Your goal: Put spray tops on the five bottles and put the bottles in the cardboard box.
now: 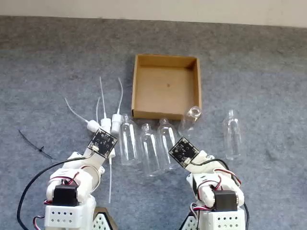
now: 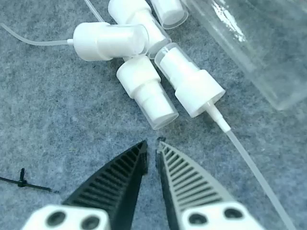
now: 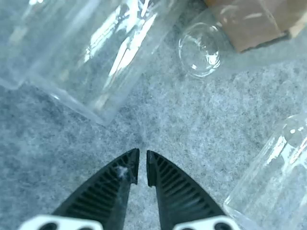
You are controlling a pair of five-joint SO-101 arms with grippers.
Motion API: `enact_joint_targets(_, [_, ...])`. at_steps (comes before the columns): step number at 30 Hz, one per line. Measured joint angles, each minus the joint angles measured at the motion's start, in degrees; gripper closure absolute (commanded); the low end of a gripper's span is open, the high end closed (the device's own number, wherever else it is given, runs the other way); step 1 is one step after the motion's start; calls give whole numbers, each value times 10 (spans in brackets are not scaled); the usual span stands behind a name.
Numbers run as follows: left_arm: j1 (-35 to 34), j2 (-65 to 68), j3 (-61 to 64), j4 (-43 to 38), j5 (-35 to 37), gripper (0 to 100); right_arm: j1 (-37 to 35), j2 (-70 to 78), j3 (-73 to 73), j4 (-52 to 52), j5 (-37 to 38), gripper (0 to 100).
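Left gripper (image 2: 152,143) hangs clenched on nothing just short of the heap of white spray tops (image 2: 144,91), and the right gripper (image 3: 142,155) is likewise pinched together, holding nothing, among the clear bottles (image 1: 149,148). Three bottles lie side by side before the cardboard box (image 1: 135,86), a fourth lies apart to the right, and a fifth rests against the box's near corner. All five are outside it, necks open.

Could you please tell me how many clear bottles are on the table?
5 bottles: three lying side by side before the cardboard box, one at its corner, one apart.
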Motion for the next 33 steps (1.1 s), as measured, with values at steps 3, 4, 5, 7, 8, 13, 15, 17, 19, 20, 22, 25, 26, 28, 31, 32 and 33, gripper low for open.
enact_joint_targets(3, [0, 0, 0, 0, 0, 952, 0, 0, 0, 0, 0, 993])
enact_joint_targets(4, [0, 0, 0, 0, 0, 953, 0, 0, 0, 0, 0, 993])
enact_joint_targets(5, [0, 0, 0, 0, 0, 954, 0, 0, 0, 0, 0, 993])
enact_joint_targets(7, [0, 0, 0, 0, 0, 954, 0, 0, 0, 0, 0, 993])
enact_joint_targets(8, [0, 0, 0, 0, 0, 954, 0, 0, 0, 0, 0, 993])
enact_joint_targets(13, [0, 0, 0, 0, 0, 954, 0, 1, 0, -9, 2, 993])
enact_joint_targets(15, [-2, 0, 0, 0, 0, 954, 0, 6, 0, -15, 3, 993])
enact_joint_targets(17, [-2, 0, 0, 0, 0, 954, 0, 6, 0, -20, 3, 993])
enact_joint_targets(19, [-21, 0, 0, 0, 0, 952, 0, 6, 0, -31, -2, 993])
enact_joint_targets(20, [-34, 0, 0, 0, 0, 952, 0, 6, 0, -39, -19, 993])
enact_joint_targets(22, [-61, 0, 0, -4, 0, 952, 0, 6, 0, -56, -63, 993])
enact_joint_targets(25, [-98, 0, 0, -14, 0, 952, 0, 6, 0, -69, -107, 991])
enact_joint_targets(26, [-105, 0, 0, -15, 0, 952, 0, 6, 0, -69, -112, 991])
enact_joint_targets(28, [-112, 0, 0, -15, 0, 952, 0, 6, 0, -71, -115, 990])
enact_joint_targets(31, [-113, 0, 0, -15, 0, 952, 27, 6, 0, -70, -117, 989])
enact_joint_targets(32, [-113, 0, 0, -15, 0, 952, 45, 6, -5, -70, -117, 988])
enact_joint_targets(33, [-113, 0, 0, -15, 0, 952, 66, 7, -18, -70, -117, 988])
